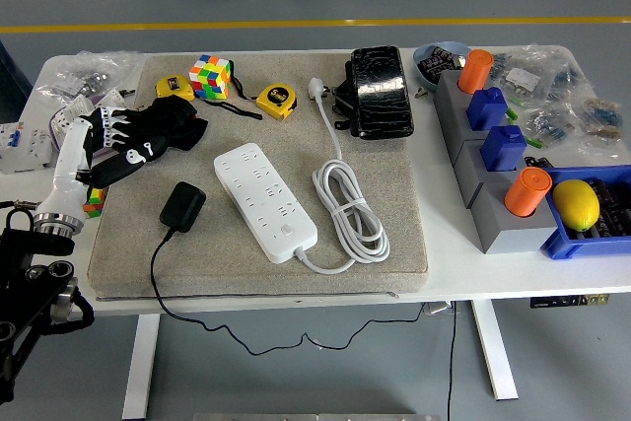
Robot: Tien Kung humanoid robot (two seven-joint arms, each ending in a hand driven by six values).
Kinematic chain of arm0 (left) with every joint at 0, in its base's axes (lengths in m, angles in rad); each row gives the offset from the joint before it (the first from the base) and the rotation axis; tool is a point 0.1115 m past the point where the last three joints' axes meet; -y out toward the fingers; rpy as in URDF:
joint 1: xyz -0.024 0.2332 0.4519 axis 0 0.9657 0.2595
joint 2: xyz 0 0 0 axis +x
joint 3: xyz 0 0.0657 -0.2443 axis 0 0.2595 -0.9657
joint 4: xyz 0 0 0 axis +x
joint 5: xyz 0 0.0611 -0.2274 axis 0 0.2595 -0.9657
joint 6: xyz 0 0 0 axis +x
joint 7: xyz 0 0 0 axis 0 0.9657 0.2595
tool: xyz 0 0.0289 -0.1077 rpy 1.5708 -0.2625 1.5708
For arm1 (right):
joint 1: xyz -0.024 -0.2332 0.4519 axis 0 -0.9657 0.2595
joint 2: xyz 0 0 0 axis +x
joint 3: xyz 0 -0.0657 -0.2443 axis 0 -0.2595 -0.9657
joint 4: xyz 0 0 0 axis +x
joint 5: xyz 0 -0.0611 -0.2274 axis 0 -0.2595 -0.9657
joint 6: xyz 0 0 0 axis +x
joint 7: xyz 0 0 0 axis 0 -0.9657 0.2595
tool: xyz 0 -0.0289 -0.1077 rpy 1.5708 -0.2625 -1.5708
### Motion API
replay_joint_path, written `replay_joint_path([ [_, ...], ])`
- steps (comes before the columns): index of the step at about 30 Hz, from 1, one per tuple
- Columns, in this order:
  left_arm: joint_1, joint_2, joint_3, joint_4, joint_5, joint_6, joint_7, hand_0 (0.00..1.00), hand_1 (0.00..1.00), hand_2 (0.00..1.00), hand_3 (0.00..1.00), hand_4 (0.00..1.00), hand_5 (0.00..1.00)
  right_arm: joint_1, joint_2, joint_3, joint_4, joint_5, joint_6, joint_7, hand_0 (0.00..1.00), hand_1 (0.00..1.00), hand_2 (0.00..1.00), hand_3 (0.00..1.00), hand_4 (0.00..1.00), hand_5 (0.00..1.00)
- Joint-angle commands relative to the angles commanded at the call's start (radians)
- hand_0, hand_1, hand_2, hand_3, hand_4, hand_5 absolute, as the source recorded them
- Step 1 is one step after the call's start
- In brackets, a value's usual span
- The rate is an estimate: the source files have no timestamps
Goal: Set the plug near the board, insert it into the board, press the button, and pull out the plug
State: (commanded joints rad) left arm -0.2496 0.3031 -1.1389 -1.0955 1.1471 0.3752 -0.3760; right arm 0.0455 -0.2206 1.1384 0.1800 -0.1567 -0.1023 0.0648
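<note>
The white power strip (264, 200) lies diagonally on the grey mat (394, 244), its button (287, 230) at the near end. A black plug adapter (182, 206) lies flat on the mat just left of the strip, apart from it, and its thin black cable (154, 278) trails off the front edge. My left hand (120, 137) hovers at the mat's left edge, farther back than the plug and well clear of it. Its fingers are spread and hold nothing. The right arm is out of view.
A black cloth (170, 123) lies beside my left hand. A Rubik's cube (211, 77), a yellow tape measure (275, 101) and a black case (380, 91) sit at the back. The strip's white cord (350, 209) is coiled at centre. Grey holders (473, 145) and a blue bin (562, 244) stand at the right.
</note>
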Motion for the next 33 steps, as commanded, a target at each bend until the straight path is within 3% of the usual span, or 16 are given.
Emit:
replay_joint_path([
  [15, 0.008, 0.003, -0.060, -0.023, 0.018, -0.012, 0.015, 0.310, 0.362, 0.486, 0.540, 0.807, 0.165, 0.016, -0.009, 0.001, 0.000, -0.009, 0.001, -0.007, 0.493, 0.577, 0.540, 0.509, 0.834, 0.356],
  [33, 0.017, 0.012, -0.071, -0.028, 0.040, -0.025, 0.044, 0.313, 0.362, 0.486, 0.540, 0.804, 0.167, 0.030, -0.013, -0.054, 0.000, 0.010, 0.007, -0.035, 0.492, 0.585, 0.545, 0.514, 0.837, 0.362],
])
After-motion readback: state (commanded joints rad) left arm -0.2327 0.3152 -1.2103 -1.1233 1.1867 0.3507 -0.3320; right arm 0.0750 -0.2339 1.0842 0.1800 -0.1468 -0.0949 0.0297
